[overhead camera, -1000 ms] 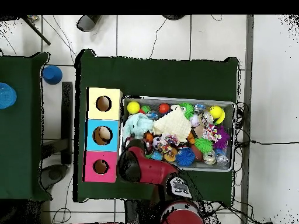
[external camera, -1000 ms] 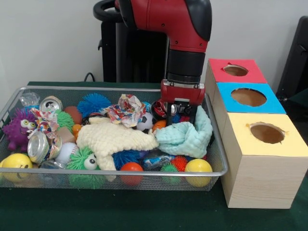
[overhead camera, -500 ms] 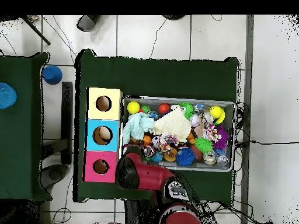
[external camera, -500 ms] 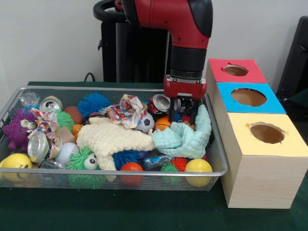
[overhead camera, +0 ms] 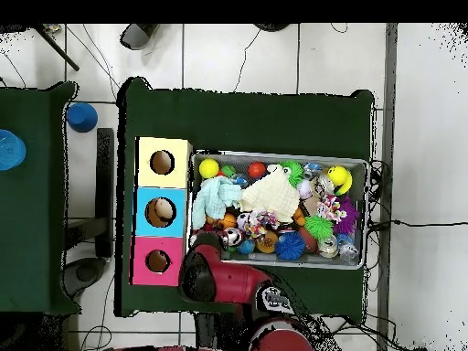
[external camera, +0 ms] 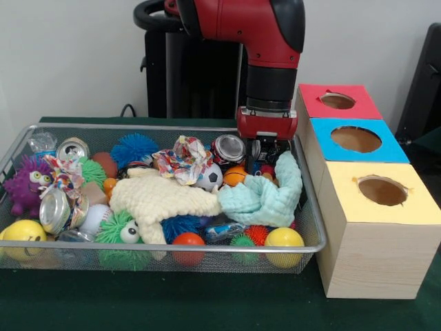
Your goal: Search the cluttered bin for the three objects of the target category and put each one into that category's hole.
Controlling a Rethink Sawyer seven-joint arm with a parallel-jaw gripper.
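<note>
Gripper: the red-and-black gripper is hanging over the wire mesh bin's far right corner; its fingers are parted and holding nothing.
Likely targets: the crushed silver drink can is lying just left of it, behind the mint-green cloth.
Holes: the wooden box with red, blue and yellow tops is standing right of the bin.
Change: the gripper is pulling back from the clutter, uncovering the can.

A green cloth covers the table. Left of it in the overhead view stands a second green table with a blue cup at its far right and a blue disc at its left edge. Cables trail over the tiled floor.
</note>
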